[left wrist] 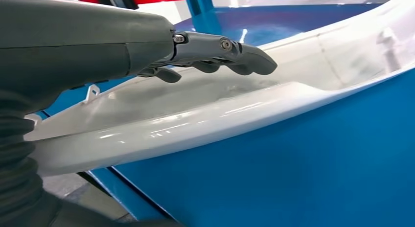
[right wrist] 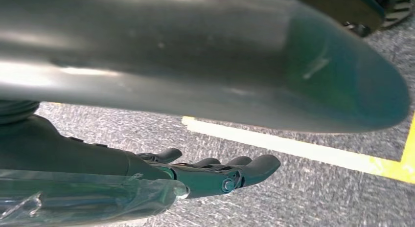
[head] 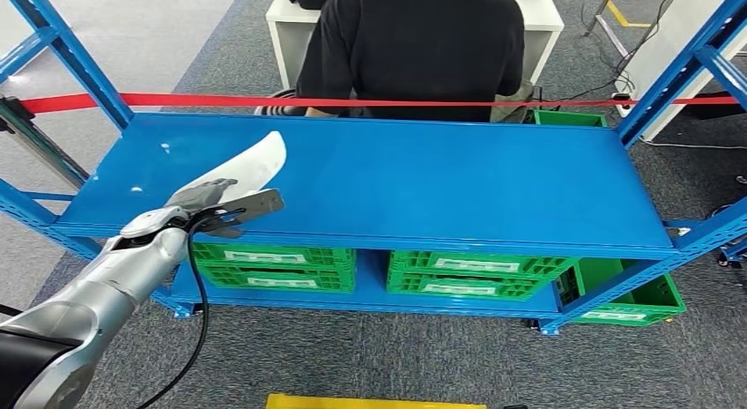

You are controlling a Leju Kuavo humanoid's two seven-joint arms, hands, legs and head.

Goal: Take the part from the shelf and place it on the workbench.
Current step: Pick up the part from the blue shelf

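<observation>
The long white part [head: 255, 162] lies on the blue shelf [head: 423, 180] near its left end, its long axis running diagonally away from the robot. The left hand [head: 216, 206] reaches over its near end; its fingers [left wrist: 230, 53], loosely curled, hover just above it, holding nothing. The right hand [right wrist: 215, 175] hangs over the floor [right wrist: 313, 188], fingers gently curled, empty.

The left hand [head: 216, 206] is covering the near end of the white part [head: 255, 162] in the head view, but the left wrist view shows the fingers aren't actually gripping it. In the left wrist view the part [left wrist: 205, 124] is running off the frame edge. The person [head: 414, 48] is getting cropped at the shoulders.
</observation>
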